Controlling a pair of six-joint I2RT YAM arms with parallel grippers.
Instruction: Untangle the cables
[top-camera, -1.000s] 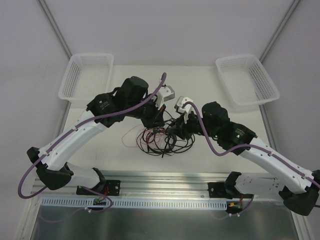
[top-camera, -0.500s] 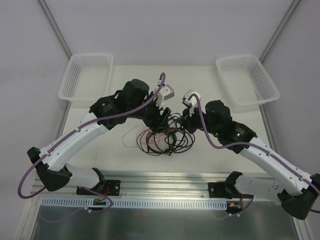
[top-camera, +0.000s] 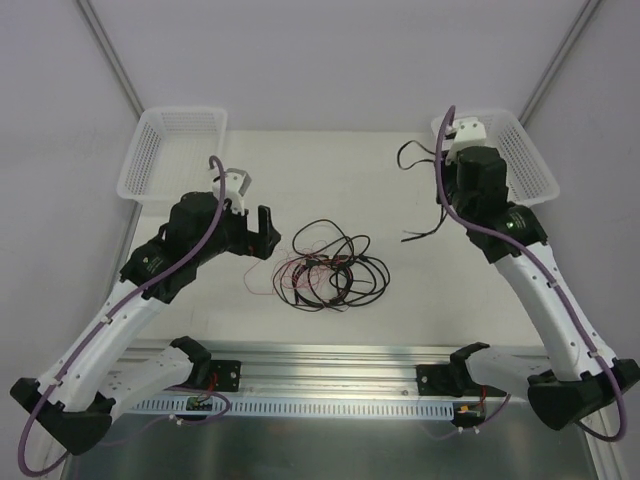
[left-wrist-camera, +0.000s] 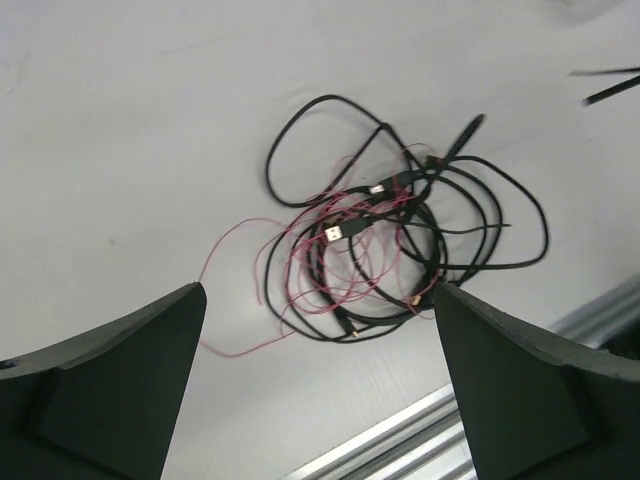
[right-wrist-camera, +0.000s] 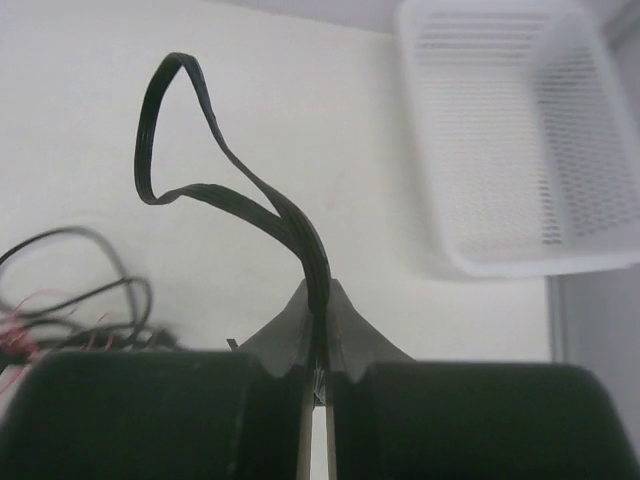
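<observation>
The cables (top-camera: 327, 270) lie in a loose tangle of black cords and thin red wires at the table's middle; the left wrist view shows them (left-wrist-camera: 390, 230) with small plugs. My left gripper (top-camera: 270, 232) is open, to the left of the tangle, with nothing between its jaws (left-wrist-camera: 318, 295). One flat black cable (right-wrist-camera: 190, 150) is out of the pile. My right gripper (right-wrist-camera: 318, 300) is shut on it, raised near the right basket (top-camera: 442, 185). Its loop (top-camera: 408, 152) sticks out to the left and loose ends (top-camera: 420, 233) hang below.
A white basket (top-camera: 170, 150) stands at the back left, and another (top-camera: 505, 165) at the back right, close beside my right wrist (right-wrist-camera: 500, 140). An aluminium rail (top-camera: 330, 355) runs along the table's near edge.
Both arms left the tangle. The left gripper opened and drew back to the left. The right gripper shut on a black cable and carried it up to the back right, free of the pile.
</observation>
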